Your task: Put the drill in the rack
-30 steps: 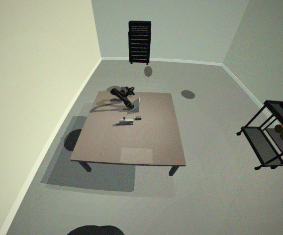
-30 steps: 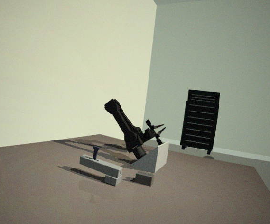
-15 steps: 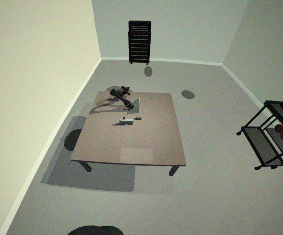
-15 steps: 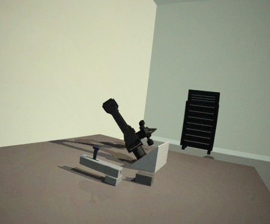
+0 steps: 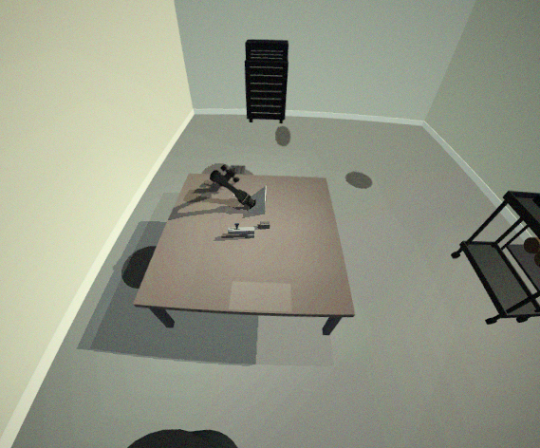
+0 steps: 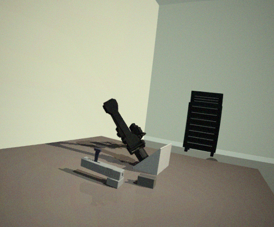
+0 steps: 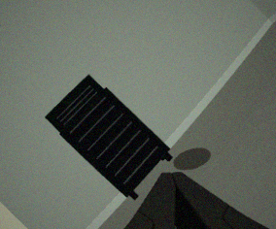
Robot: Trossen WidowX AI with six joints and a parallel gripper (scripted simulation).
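Observation:
A dark blue T-shaped piece, which looks like the key (image 5: 236, 226) (image 6: 97, 153), stands upright in the top of a long light-grey block (image 5: 241, 232) (image 6: 102, 168). The block overhangs a small light-grey foot (image 6: 114, 182). A small darker grey block (image 5: 264, 225) (image 6: 146, 181) sits to its right; it may be the rack. I cannot make out the drill. My gripper (image 6: 144, 133) (image 7: 170, 181) is shut and empty, fingertips together. It is raised behind the arm, well away from the key and pointing away from the blocks.
A pale wedge-shaped panel (image 5: 260, 202) (image 6: 165, 158) stands beside the arm's base, behind the blocks. All stand on the brown table (image 5: 299, 260) (image 6: 205, 195). A black cabinet (image 5: 266, 82) (image 6: 202, 121) (image 7: 107, 136) is by the back wall. A black cart (image 5: 493, 274) stands on the floor at the right.

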